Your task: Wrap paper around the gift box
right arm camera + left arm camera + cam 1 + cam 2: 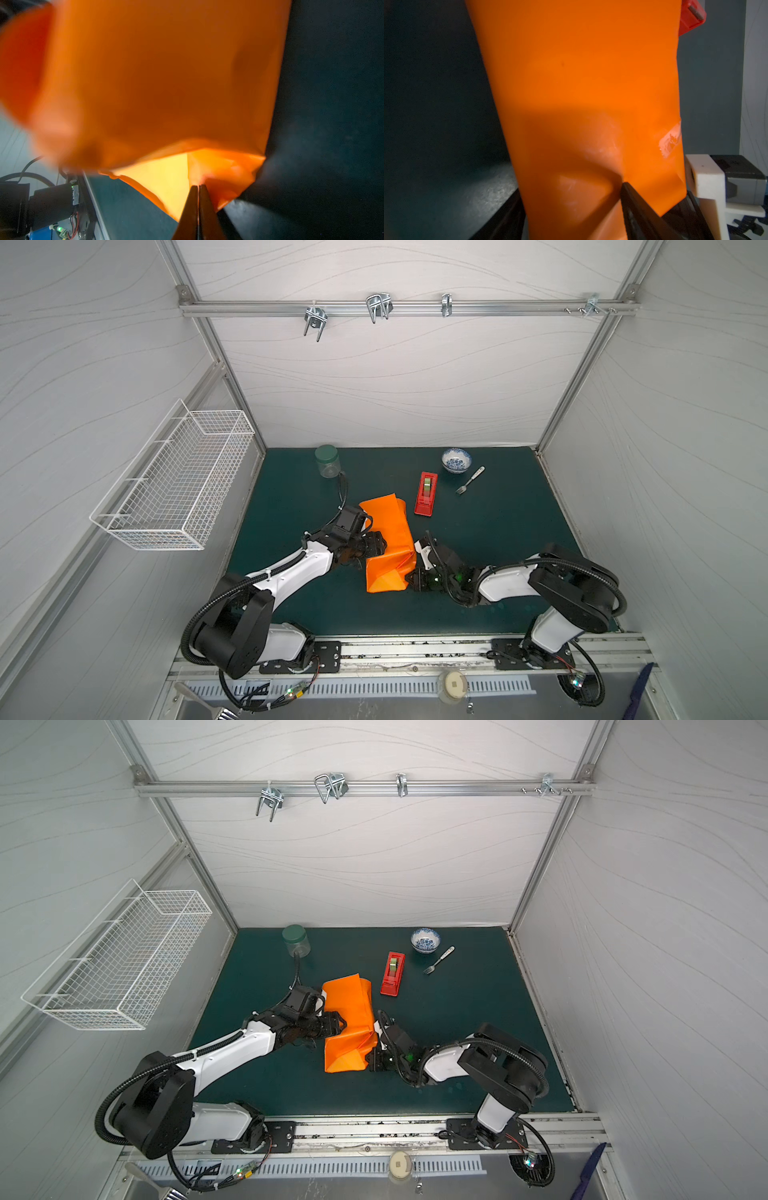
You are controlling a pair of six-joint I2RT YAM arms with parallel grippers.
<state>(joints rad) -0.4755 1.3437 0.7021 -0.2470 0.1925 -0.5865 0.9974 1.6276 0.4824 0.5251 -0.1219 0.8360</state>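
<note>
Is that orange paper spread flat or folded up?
Folded up: the paper forms a long creased bundle, with angled flaps at its near end.

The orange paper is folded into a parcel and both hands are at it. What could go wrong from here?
1. The right hand is shut on a thin fold of the paper; a hard pull may tear it or drag the whole parcel.
2. A finger of the open left hand dents the paper; more pressure may crease or pierce it.
3. The tape dispenser lies close beside the parcel's far end; a shifted parcel may knock it.
</note>
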